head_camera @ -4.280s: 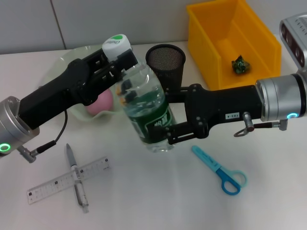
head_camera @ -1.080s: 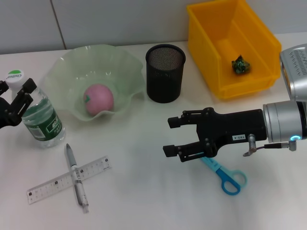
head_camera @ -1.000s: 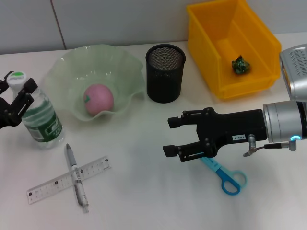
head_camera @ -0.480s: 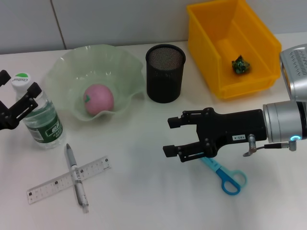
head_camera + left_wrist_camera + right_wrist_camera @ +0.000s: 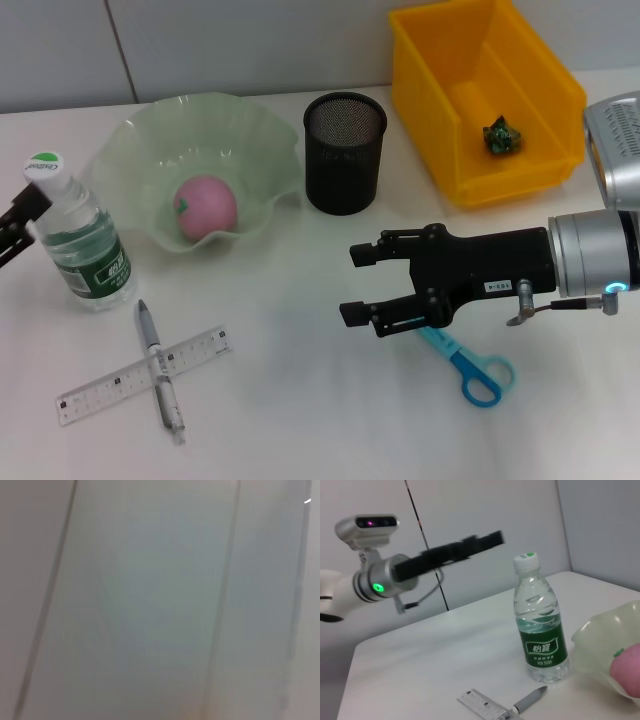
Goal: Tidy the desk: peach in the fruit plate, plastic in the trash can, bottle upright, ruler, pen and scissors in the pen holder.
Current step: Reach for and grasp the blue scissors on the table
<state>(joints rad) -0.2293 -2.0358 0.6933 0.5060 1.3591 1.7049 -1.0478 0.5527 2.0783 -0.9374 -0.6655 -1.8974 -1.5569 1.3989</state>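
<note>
The water bottle stands upright near the desk's left edge, white cap up, free of any grip. Just beside it, the left gripper shows only as dark fingers at the left edge of the head view, apart from the bottle; how wide its jaws stand cannot be told. The pink peach lies in the pale green fruit plate toward the desk's back edge. Near the front-left corner the pen lies across the ruler. The black mesh pen holder stands right of the plate. The crumpled plastic sits in the yellow bin at the back-right corner. The right gripper hovers mid-desk, jaws spread and holding nothing, just above the blue scissors.
</note>
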